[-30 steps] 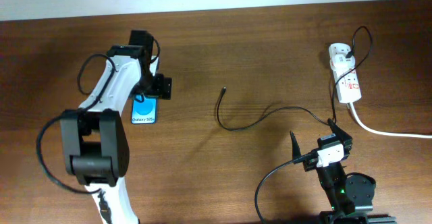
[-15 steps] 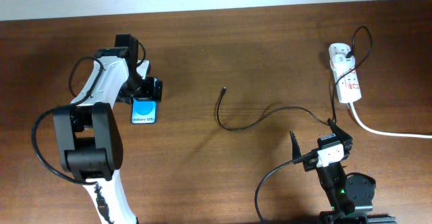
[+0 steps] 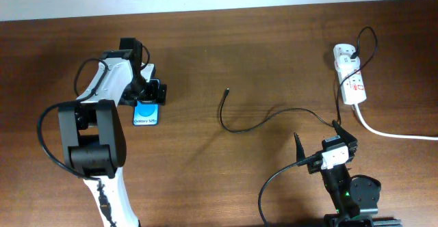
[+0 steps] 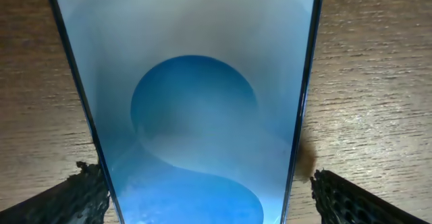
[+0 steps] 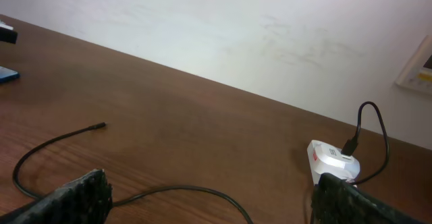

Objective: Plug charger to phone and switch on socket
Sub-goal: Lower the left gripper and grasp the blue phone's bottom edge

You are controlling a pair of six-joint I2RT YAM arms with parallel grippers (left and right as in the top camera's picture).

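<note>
Nearest the robot, the right gripper [image 5: 217, 202] is held well above the table, fingers spread wide with nothing between them. Just beyond it the charger [image 3: 239, 128] loops its thin black cable across the table [image 3: 274, 42]. Its connector tip [image 3: 227, 89] lies free, well apart from the phone [image 3: 146, 113]. The left gripper [image 3: 148, 92] is at the phone's middle, fingers apart and straddling its long edges (in the wrist view one pad looks close against the edge, while the other shows a gap). Farthest off, the socket [image 3: 349, 73] already carries the black plug [image 5: 349, 146]. The step in hand appears to be securing the phone. To do it well, close squarely on the dark edges rather than the screen, keep the phone flat, and leave its port end clear.
</note>
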